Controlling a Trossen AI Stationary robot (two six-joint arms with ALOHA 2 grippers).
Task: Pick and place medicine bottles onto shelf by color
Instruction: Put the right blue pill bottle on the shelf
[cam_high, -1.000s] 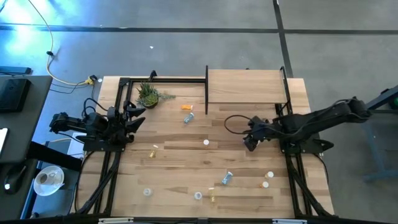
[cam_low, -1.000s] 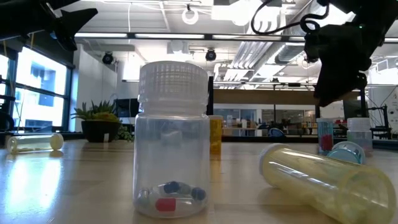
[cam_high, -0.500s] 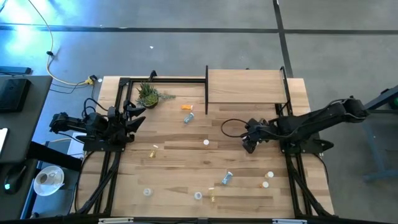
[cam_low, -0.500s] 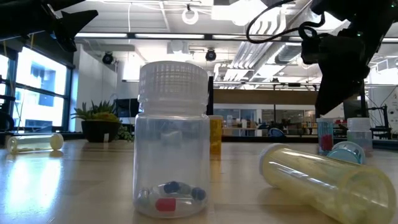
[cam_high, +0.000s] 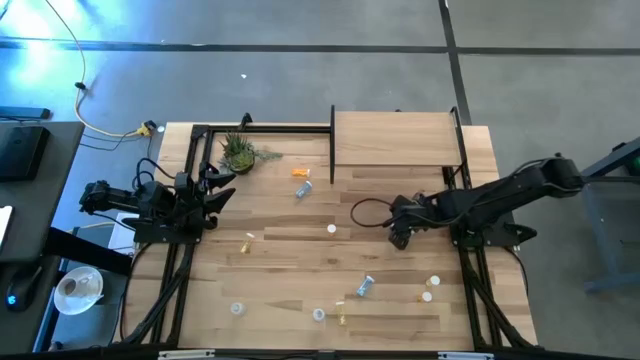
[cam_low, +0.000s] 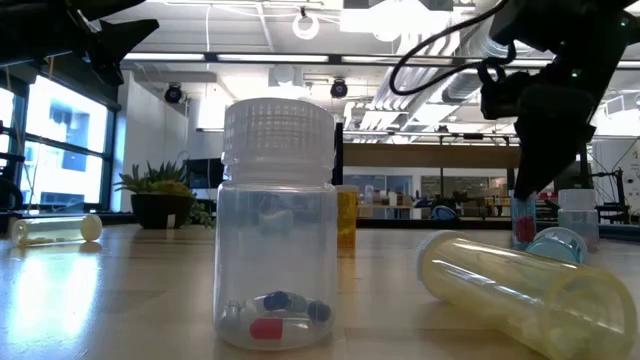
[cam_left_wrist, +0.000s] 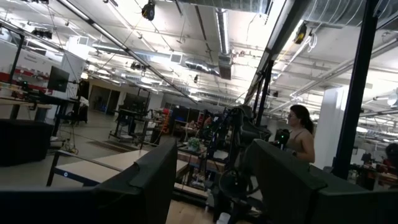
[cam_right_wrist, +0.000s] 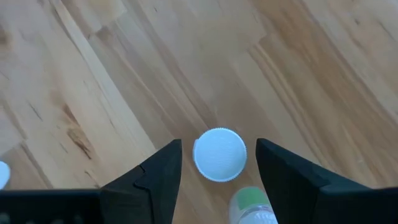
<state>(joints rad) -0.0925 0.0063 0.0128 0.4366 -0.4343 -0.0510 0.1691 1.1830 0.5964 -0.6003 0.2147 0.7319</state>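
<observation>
Several small white-capped medicine bottles lie or stand scattered on the planked table; one white-capped bottle (cam_right_wrist: 219, 154) stands upright under my right gripper. My right gripper (cam_high: 398, 232) is open and points down, with a finger on either side of this bottle's cap, apart from it. A second bottle (cam_right_wrist: 252, 205) with a greenish top stands beside it. In the low view my right gripper (cam_low: 530, 190) hangs over a bottle (cam_low: 522, 222) with red and blue contents. The light-wood shelf (cam_high: 395, 140) stands at the far right. My left gripper (cam_high: 222, 185) waits open at the table's left edge.
A potted plant (cam_high: 238, 152) stands at the far left. Orange (cam_high: 298, 173) and blue (cam_high: 303, 190) bottles lie mid-table, a white one (cam_high: 332, 229) is left of my right gripper, and others are near the front edge (cam_high: 340, 315). A person (cam_left_wrist: 300, 134) is in the room beyond.
My right gripper has gone a little down, closing in on the upright bottle beneath it. The bottles have stayed where they were.
</observation>
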